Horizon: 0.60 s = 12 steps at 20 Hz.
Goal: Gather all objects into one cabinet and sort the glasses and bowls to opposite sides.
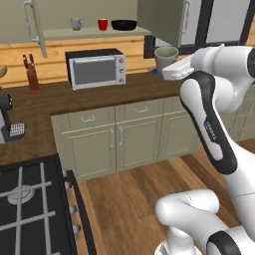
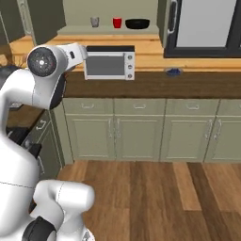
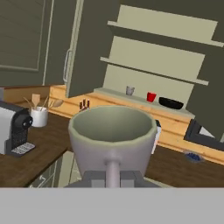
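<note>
A: Three of the task's things are seen on the cabinet shelf (image 1: 94,34) in the left base view: a grey mug (image 1: 75,23) at the left, the red cup (image 1: 102,24) in the middle, the black bowl (image 1: 123,24) at the right. A second mug (image 1: 166,56) is carried high at the end of the arm, to the right of the toaster oven (image 1: 97,69) standing on the table (image 1: 129,89).

B: In the right base view the same row is shown: grey mug (image 2: 94,21), red cup (image 2: 117,22), black bowl (image 2: 137,23). A small dish of blue berries (image 2: 173,71) is left on the table (image 2: 188,82).

A: In the hand view the carried mug (image 3: 113,138) is seen from above its handle, on which the pincer (image 3: 113,177) is clamped. The shelf (image 3: 140,101) lies far beyond it.

B: The carrying step is judged to be in hand. The mug must next be raised to the shelf and set at the left by the other mug, well apart from the bowl.

A: No readable brand or label is made out but for "FRANKA" on the arm.
</note>
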### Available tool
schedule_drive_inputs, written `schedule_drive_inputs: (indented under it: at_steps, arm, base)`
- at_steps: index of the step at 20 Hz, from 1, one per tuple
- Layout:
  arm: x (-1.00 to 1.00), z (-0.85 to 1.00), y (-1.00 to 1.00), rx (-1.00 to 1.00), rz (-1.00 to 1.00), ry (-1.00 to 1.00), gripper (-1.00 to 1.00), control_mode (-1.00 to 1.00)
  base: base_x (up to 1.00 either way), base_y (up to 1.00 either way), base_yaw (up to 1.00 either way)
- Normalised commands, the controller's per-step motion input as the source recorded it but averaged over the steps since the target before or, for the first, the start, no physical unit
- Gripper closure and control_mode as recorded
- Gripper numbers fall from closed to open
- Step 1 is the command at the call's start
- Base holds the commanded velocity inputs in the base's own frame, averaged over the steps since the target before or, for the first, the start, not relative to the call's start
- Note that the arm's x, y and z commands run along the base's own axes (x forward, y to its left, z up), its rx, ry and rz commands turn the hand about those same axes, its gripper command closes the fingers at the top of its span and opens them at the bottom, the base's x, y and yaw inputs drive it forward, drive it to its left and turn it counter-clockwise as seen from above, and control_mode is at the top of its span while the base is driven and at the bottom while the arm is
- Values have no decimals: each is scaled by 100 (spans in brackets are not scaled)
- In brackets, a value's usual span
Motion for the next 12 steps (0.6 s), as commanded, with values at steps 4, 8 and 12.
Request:
schedule_drive_inputs:
  at_steps: [4,8,12]
  arm:
    - [0,0,0,0,0,0,100,100]
    - [0,0,0,0,0,0,100,100]
    - [0,0,0,0,0,0,100,100]
  base:
    - [2,11,14]
    - [46,9,0]
    - [100,11,0]
